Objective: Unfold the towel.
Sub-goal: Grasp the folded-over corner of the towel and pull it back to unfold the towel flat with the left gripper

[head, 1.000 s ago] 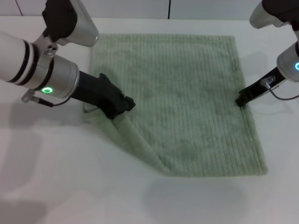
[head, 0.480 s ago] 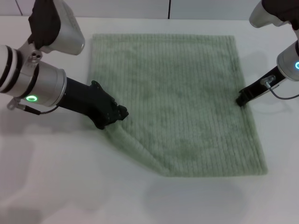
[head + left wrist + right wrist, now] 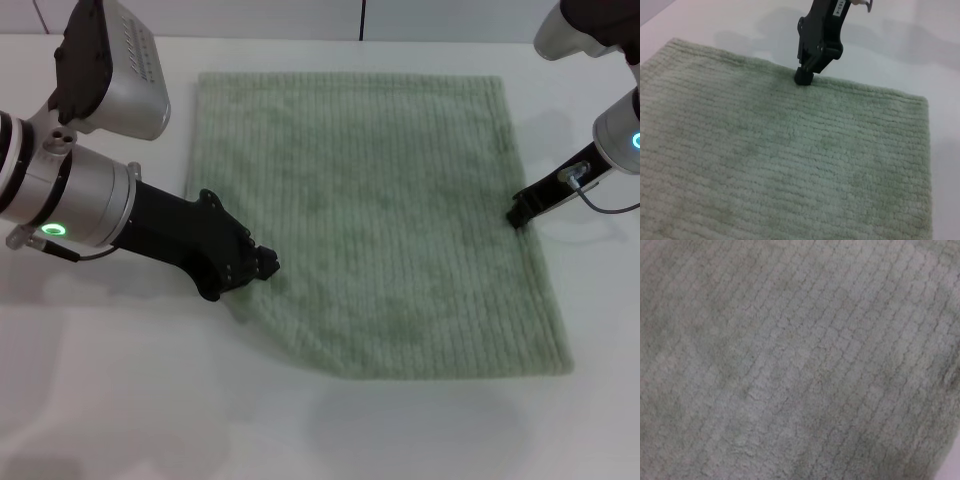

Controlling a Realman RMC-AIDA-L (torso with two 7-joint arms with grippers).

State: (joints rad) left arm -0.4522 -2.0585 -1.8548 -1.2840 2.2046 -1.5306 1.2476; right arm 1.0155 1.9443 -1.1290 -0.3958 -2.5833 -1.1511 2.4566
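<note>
Towel [image 3: 380, 210] lay nearly flat; left end effector [image 3: 262, 264] gripped its near-left corner, which needed drawing outward; right end effector [image 3: 517, 213], grip unclear, pinned the opposite edge.

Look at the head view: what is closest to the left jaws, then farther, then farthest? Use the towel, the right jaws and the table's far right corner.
1. The towel: touching the left gripper.
2. The right gripper: on the towel's opposite edge.
3. The table: its far right corner, beyond the right arm.

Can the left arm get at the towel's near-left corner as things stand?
Probably yes. The left end effector already holds that corner, raised above the table, with only bare table beyond the edge.
</note>
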